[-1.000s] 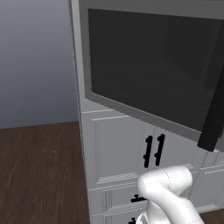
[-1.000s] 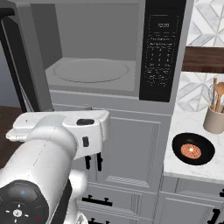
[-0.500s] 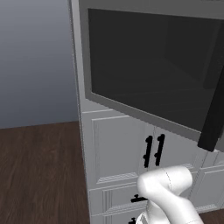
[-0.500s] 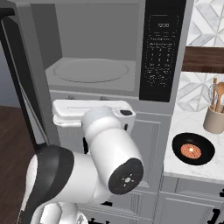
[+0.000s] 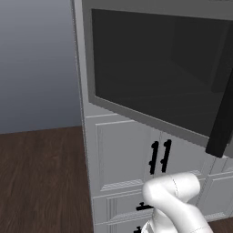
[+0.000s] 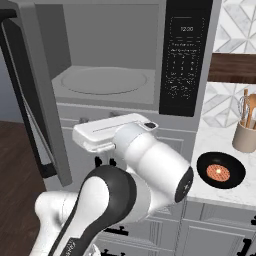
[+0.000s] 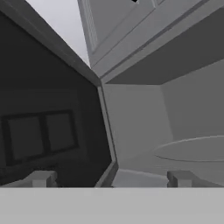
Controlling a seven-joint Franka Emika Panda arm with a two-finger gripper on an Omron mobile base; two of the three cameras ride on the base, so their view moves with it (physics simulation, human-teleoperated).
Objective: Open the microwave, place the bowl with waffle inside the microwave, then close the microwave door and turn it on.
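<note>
A simulated kitchen of white panelled cabinets [image 5: 123, 159] and dark wood floor [image 5: 41, 182] holds the large built-in grey microwave [image 6: 130, 55], its wide grey-framed door with dark tinted window [image 5: 154, 73] swung open to the left. The grey interior shows a bare round turntable [image 6: 105, 81]. The black shallow bowl holding a round waffle [image 6: 220, 172] sits on the white marble table [image 6: 220, 195] to the right, near a utensil holder [image 6: 244, 135]. The tool [image 7: 111, 178] faces the door's hinge corner, its tips spread wide, gripping nothing.
</note>
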